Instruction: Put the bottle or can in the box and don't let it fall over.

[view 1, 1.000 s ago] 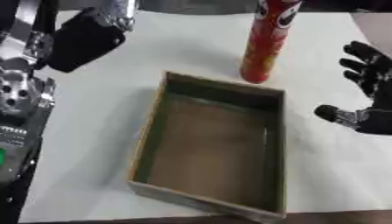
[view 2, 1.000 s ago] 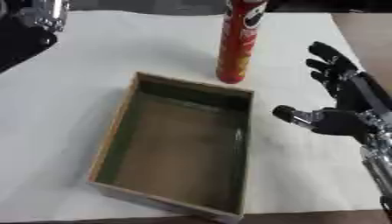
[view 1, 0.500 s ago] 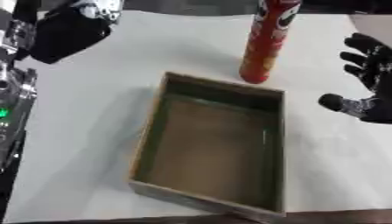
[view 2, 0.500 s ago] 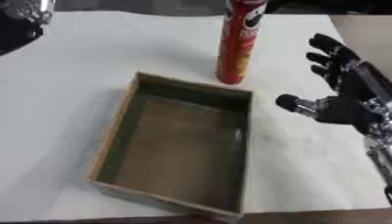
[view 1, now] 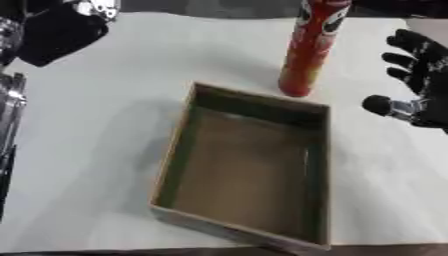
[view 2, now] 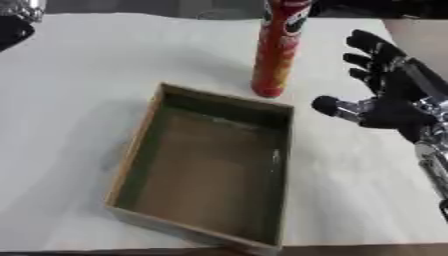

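Item: tall red can (view 1: 311, 47), cylindrical, printed label, top cut off by the upper edge of both views. Stands upright on the white table covering (view 1: 175, 55), just beyond the far rim of the box, near that rim's right end; apart from it or touching, I cannot tell. Position unchanged over the last second. Nothing holds it.

Item: box (view 1: 249, 165), open-topped, tan outer walls, dark greenish inside. Nothing in it. Same place as a second ago.

Item: right hand (view 2: 389, 95), black with silver fittings, at the right edge, to the right of the can and near it but not touching. Fingers spread and straight, thumb pointing left toward the can; it holds nothing. Over the last second it has risen up the view, its thumb going from below the level of the box's far corner to about level with that corner, keeping the same spread pose.

Item: left hand (view 1: 57, 32), dark, upper left corner, well apart from both can and box. It has drawn back toward that corner since a second ago. Whether its fingers are bent or straight, I cannot tell.

Assessment: task barely started. The right hand appears to be lining up for a side grasp on the can; the left looks to be clearing out. A tall, narrow can will tip easily if knocked high on its side.
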Motion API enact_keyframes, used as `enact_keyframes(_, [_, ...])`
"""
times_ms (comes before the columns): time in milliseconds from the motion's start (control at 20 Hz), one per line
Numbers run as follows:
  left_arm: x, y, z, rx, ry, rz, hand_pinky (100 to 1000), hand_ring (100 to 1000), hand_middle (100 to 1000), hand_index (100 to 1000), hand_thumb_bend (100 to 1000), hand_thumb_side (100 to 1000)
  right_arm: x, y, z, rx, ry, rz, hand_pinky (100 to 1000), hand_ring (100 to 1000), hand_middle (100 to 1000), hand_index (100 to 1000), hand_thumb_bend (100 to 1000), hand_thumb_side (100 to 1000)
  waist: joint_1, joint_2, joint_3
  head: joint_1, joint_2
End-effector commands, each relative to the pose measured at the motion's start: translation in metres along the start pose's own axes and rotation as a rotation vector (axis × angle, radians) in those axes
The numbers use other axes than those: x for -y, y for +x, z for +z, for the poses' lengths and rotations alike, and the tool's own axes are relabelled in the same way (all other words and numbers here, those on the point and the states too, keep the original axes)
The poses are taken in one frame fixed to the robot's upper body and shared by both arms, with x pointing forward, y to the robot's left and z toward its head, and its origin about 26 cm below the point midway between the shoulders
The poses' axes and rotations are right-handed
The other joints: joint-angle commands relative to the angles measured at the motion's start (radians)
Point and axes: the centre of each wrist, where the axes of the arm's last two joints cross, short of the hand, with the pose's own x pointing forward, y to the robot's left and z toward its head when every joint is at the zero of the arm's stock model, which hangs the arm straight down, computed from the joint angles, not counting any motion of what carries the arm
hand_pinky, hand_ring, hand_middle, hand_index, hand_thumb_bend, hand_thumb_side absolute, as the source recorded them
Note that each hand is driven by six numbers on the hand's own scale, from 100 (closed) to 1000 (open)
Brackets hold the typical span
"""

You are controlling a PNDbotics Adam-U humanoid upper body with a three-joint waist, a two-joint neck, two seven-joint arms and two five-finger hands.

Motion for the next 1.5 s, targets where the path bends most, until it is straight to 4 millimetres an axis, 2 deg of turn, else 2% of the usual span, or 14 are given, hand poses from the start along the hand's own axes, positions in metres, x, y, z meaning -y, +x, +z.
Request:
enact_keyframes(50, [-0.008,-0.005,-0.003,-0.006,0.022,-0.021,585,620,432,941,100,352,0.004,0.013,-0.002,0.013,0.007,0.028,1000,1000,1000,1000,776,183,-0.003,-0.011,0.002,-0.005,-0.011])
enact_keyframes(850, [0.0,-0.036,-0.024,-0.064,-0.004,-0.109,579,618,425,934,100,338,0.013,0.014,-0.005,-0.045,0.019,0.063,1000,1000,1000,1000,793,195,-0.014,0.016,0.031,-0.012,-0.038])
enact_keyframes(1500, [0.001,-0.04,-0.04,-0.054,0.073,-0.124,575,614,422,906,100,303,0.029,0.013,-0.014,0.009,-0.017,0.072,1000,1000,1000,1000,793,197,-0.026,0.055,0.056,-0.024,-0.078])
